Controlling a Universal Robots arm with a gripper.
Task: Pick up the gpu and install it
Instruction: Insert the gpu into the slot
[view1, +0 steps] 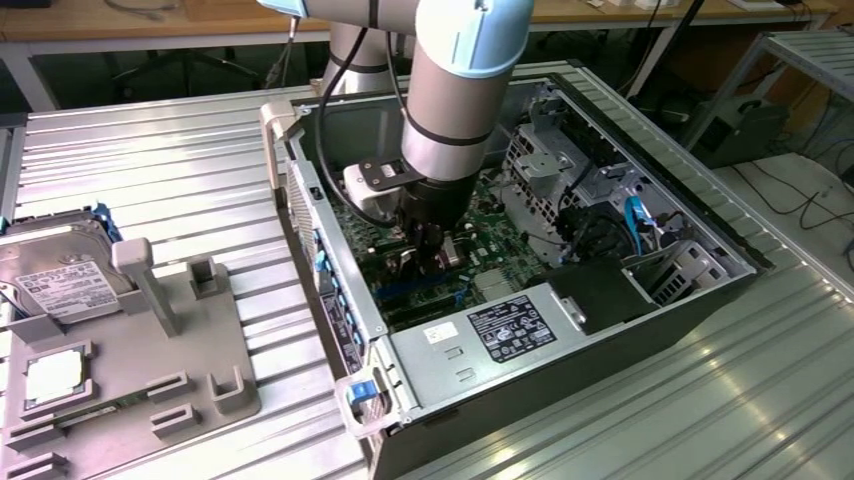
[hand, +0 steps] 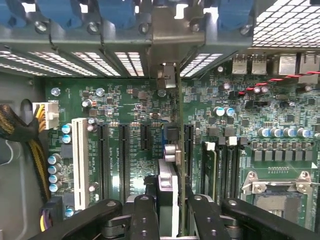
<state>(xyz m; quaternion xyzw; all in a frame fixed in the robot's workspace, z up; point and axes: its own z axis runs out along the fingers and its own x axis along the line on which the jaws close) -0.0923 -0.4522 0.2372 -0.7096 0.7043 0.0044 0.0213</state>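
In the wrist view the gpu (hand: 178, 125) stands on edge, a thin dark board running along the black expansion slots of the green motherboard (hand: 130, 140). Its silvery bracket (hand: 172, 35) reaches the slotted rear wall of the case. My gripper (hand: 170, 212) is shut on the card's near end, with one black finger (hand: 145, 215) on each side. In the exterior view the gripper (view1: 427, 250) is down inside the open computer case (view1: 334, 300), low over the motherboard. I cannot tell whether the card's edge sits in a slot.
A white slot (hand: 80, 160) and the CPU socket (hand: 280, 195) flank the card. The power supply (view1: 514, 330) and drive cage (view1: 547, 170) crowd the case. Outside, at the exterior view's left, a grey fixture (view1: 147, 390) holds a hard drive (view1: 60, 275) and a CPU chip (view1: 56, 375).
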